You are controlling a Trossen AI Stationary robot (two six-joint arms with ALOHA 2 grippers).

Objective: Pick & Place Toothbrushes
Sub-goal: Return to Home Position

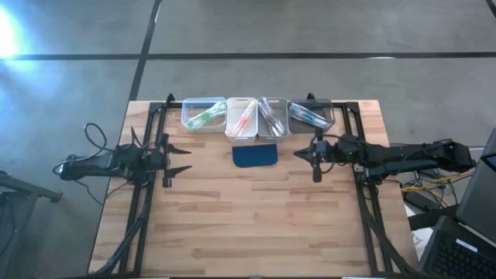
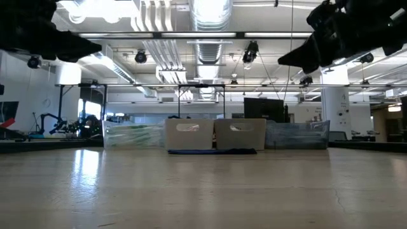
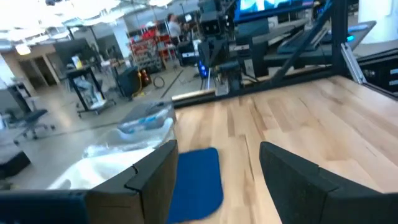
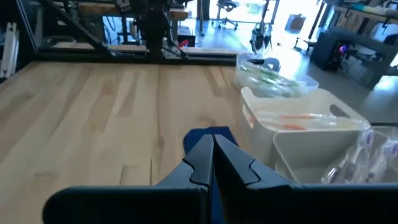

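The toothbrushes lie in a row of small bins at the table's far middle. Green ones [image 1: 203, 118] fill a clear bin, orange ones [image 1: 244, 121] a white bin [image 4: 298, 121], greyish ones [image 1: 271, 118] the bin after it, and blue ones [image 1: 308, 116] a clear bin. My left gripper [image 1: 188, 159] hovers open over the table's left, pointing level toward the middle, its fingers [image 3: 155, 180] with nothing between them. My right gripper [image 1: 297, 153] is shut on nothing, right of the bins' near side, its tips [image 4: 212, 142] aimed across the table.
A dark blue pad [image 1: 255, 156] lies flat just in front of the two middle bins, between the two grippers. Black frame rails [image 1: 155, 147] run along the table's left and right sides. Bare wood [image 1: 248, 225] spreads across the near half.
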